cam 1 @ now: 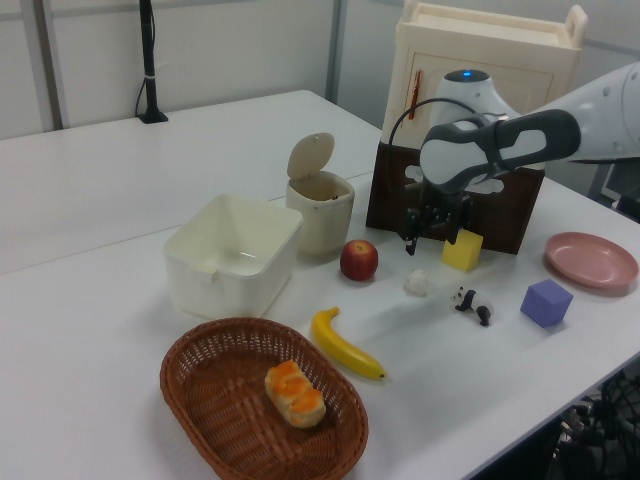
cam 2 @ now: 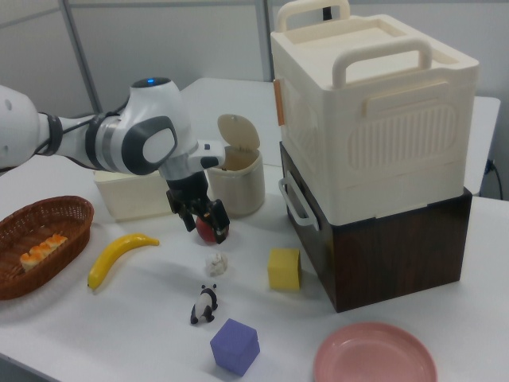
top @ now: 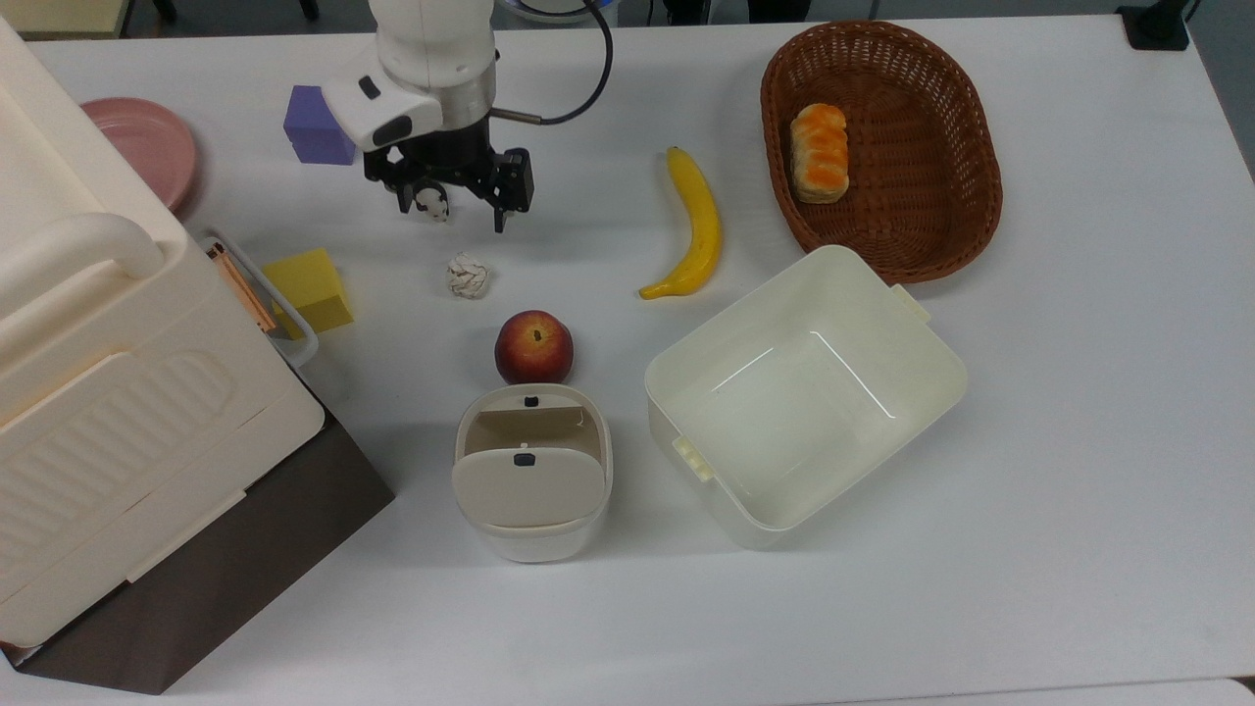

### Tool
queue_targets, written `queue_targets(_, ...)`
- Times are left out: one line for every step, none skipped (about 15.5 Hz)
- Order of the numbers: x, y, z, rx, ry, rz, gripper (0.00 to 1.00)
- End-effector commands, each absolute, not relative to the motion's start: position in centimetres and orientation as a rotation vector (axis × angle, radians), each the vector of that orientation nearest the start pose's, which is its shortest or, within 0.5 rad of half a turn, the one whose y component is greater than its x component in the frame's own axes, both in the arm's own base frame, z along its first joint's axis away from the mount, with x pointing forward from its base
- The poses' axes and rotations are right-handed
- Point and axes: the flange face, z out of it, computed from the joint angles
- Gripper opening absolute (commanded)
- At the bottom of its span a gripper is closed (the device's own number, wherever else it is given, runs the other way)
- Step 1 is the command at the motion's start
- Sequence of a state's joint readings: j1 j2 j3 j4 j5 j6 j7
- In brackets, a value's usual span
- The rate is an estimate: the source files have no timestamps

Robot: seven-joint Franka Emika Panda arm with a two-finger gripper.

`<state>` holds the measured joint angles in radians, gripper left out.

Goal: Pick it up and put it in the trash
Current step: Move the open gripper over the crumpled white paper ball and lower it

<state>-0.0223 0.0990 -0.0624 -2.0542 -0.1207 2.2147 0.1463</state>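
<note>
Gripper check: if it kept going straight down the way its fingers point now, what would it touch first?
Probably bare table. The open gripper points down, between the panda figurine and the paper ball; depth is unclear, so one finger might clip the panda.
</note>
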Motion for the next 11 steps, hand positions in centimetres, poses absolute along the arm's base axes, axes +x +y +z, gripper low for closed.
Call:
queue_targets(57.8,-5.3,37.4,-3.248,0.256,-0.114,1.0)
queue_targets(58.1,-5.3,36.8,-3.248,0.251,-0.127,1.0)
queue_targets(58.2,-5.3,36.3,-3.25,0.248,-0.117,1.0)
queue_targets(58.2,-5.4,35.8,-3.261,0.238,-0.108,1.0)
queue_targets(58.4,-5.5,35.3,-3.27,0.227,-0.108,1.0)
queue_targets(58.5,-5.4,35.1,-3.27,0.226,-0.118,1.0)
queue_targets(58.6,-6.0,34.8,-3.272,0.235,-0.115,1.0)
queue_targets(58.6,-6.2,34.7,-3.273,0.24,-0.112,1.0)
queue_targets(58.6,-6.3,34.1,-3.277,0.236,-0.1,1.0)
queue_targets(58.7,-6.3,33.6,-3.284,0.227,-0.088,1.0)
queue_targets(58.7,-6.4,33.2,-3.294,0.217,-0.08,1.0)
